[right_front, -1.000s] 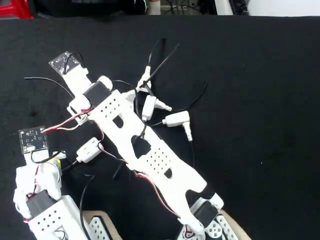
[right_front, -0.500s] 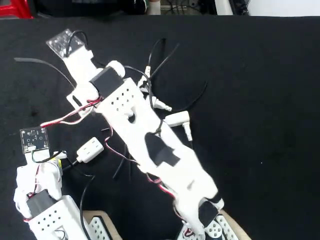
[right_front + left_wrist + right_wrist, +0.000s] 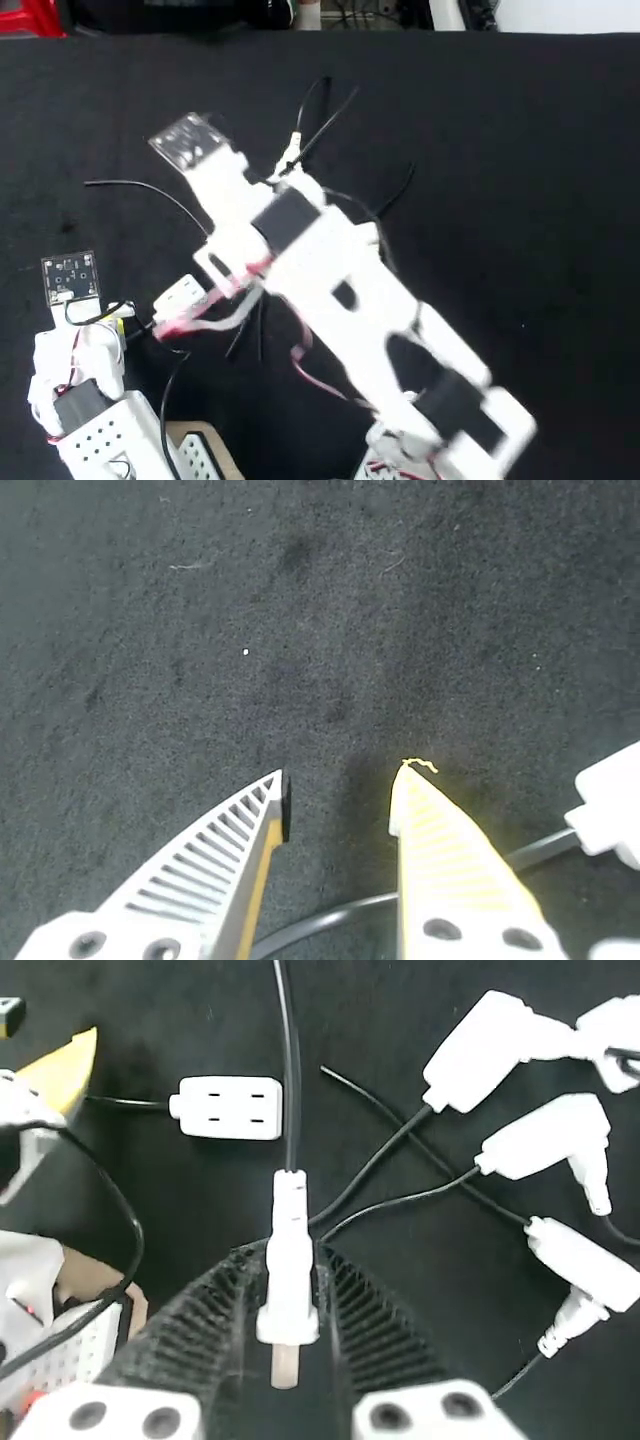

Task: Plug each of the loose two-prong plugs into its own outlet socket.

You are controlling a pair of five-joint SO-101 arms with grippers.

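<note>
My right gripper is shut on a slim white two-prong plug, whose black cable runs away from it. Past the plug lies a white outlet socket block with free slots; from above the block peeks out beside the right arm, which stretches over the table's middle. Three more white outlet blocks, with plugs in them, lie off to one side. My left gripper hangs open over bare black cloth, with the block's end just beside it.
The black table cloth is bare on the right side. The left arm sits at the near left corner. Loose black cables trail across the middle. A small connector with ties lies behind the right arm.
The right arm has risen and swung to the right, trailing the black cable along. It now covers the blocks with plugs in them that lay beside it. The left arm has not moved.
</note>
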